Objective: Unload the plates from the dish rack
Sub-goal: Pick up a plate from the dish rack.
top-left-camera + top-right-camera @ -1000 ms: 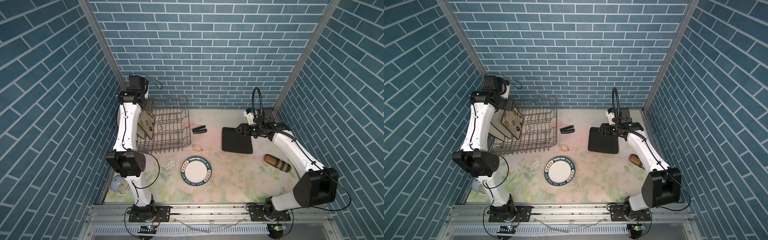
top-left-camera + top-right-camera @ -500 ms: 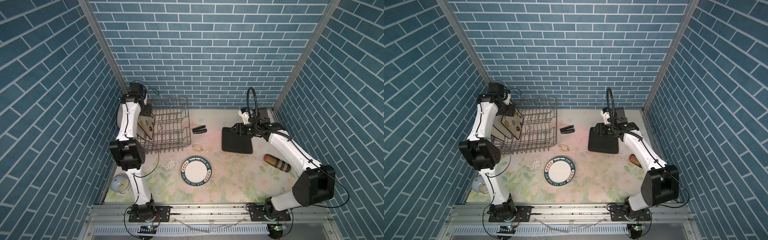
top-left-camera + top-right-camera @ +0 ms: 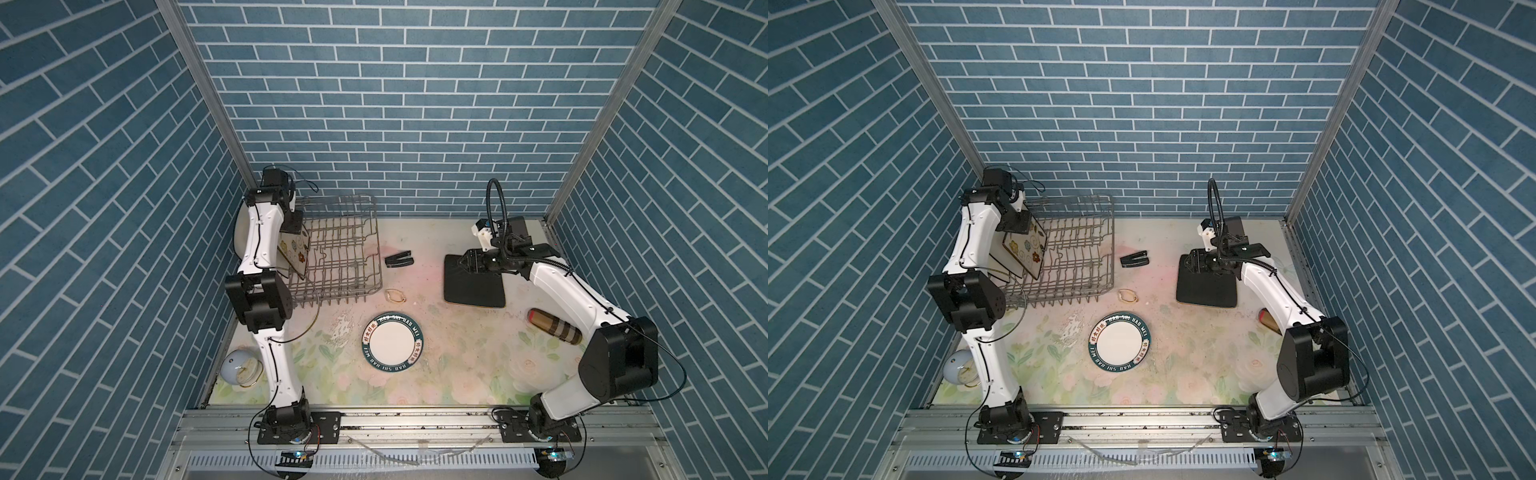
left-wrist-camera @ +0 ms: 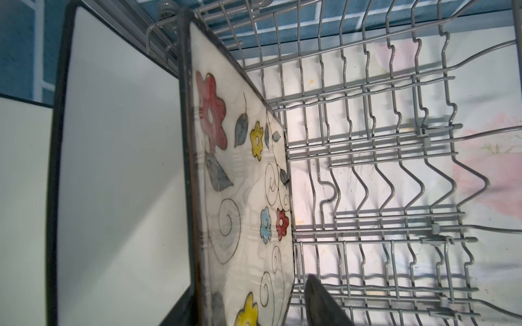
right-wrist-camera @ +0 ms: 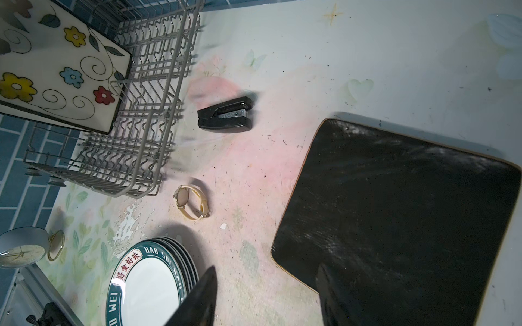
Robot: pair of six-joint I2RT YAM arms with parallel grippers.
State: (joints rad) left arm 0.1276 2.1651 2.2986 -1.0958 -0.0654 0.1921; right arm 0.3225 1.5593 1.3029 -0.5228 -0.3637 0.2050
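**Left hand** [image 3: 1017, 224]: sits at the top edge of the flowered plate [image 3: 1025, 249], at the left end of the dish rack [image 3: 1075, 257]. The left wrist view shows one finger [image 4: 324, 304] just beside the patterned face. The other finger is behind the plate, but the hand is not clamped on the plate.

- Flowered plate stands on edge in the rack, tilted.
- Behind it stands a cream plate [image 4: 121, 169] with a black edge, also on edge.
- A second cream plate [image 4: 22, 197] stands behind that one.
- The rack is at the rear left of the bench [image 3: 457, 365].

**Right hand** [image 3: 467, 264]: jaws apart, nothing gripped. It is over the rear-left part of the black plate [image 3: 473, 286].

- In the right wrist view, one finger [image 5: 339, 296] overlaps the plate and the other is over bare bench.
- Black plate lies flat on the bench, right of centre, well apart from the rack.

**Further out:**
- Stack of round plates [image 5: 147, 288] lies flat at front centre. The rims are teal and lettered, and both top views show the stack.
- Black stapler [image 3: 399, 260] lies between the rack and the black plate.
- Wristwatch [image 3: 395, 295] lies just off the rack's front right corner.
- Small clock [image 3: 241, 368] is at front left, beside the left arm.
- Brown banded cylinder [image 3: 552, 331] lies on its side near the right arm.
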